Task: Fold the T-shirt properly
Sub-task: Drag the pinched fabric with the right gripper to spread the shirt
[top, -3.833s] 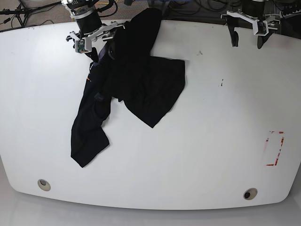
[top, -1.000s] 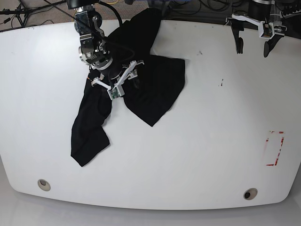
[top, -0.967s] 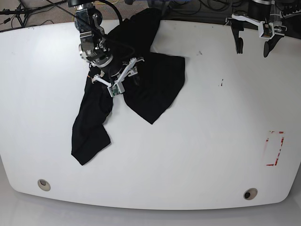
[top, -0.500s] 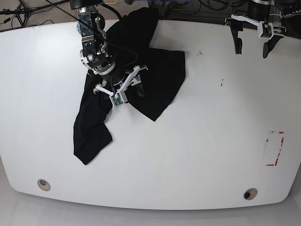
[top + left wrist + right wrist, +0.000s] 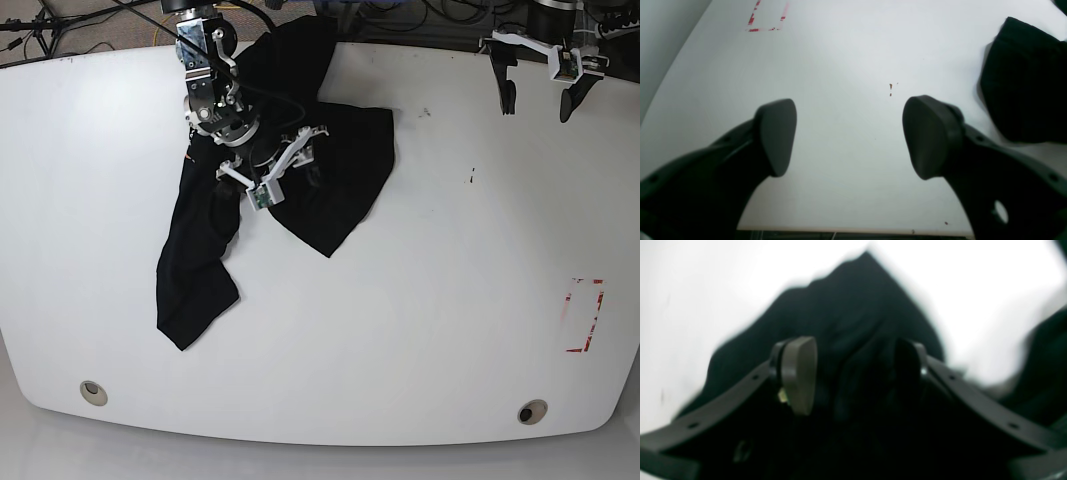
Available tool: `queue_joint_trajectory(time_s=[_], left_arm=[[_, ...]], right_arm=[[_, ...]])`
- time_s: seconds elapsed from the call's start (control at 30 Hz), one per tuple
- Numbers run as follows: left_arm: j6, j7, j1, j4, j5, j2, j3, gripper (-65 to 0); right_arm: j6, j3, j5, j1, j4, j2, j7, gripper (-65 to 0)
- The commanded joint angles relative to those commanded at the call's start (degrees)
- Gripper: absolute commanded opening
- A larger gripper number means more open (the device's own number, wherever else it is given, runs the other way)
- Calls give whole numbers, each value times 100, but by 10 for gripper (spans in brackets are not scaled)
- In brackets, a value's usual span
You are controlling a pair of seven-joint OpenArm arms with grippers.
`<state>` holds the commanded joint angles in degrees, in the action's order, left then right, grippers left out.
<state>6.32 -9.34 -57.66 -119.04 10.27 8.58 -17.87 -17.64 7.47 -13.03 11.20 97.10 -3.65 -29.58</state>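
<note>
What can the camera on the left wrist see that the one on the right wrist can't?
Only the left wrist view shows the left gripper, open over bare white table, plus the red tape marks far off. Only the right wrist view shows the right gripper, open just above rumpled black cloth; the picture is blurred. Both show the T-shirt on the white table, though the left wrist view catches only an edge.

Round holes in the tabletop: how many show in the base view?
2. One hole sits near the table's front-left corner as that view shows it, the other hole near the front-right corner. The T-shirt could hide more.
</note>
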Motion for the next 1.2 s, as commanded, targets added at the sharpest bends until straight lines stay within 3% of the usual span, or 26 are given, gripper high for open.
queue_joint_trajectory(time_s=[0.03,0.07,0.5,0.77,1.0,1.2], left_arm=[[0,4,13,5,-1,-1,3,-153],[58,200,56,374,-73,-80,-10,-164],[58,192,56,427,-73,-80,-10,-164],[58,192,56,418,-64,-80,-10,-164],[58,192,74,418,-64,-80,-10,-164],[58,192,91,418,-64,-80,-10,-162]], right_arm=[[-2,15,-6,1,-5,-5,-3,-329],[1,-110,375,-157,114,-167,-123,-300],[10,-110,375,-166,193,-167,-272,-300],[10,-136,384,1,967,-176,-281,-300],[10,-593,384,388,1750,-176,-281,-300],[-25,-611,375,774,1934,-527,-281,-298]])
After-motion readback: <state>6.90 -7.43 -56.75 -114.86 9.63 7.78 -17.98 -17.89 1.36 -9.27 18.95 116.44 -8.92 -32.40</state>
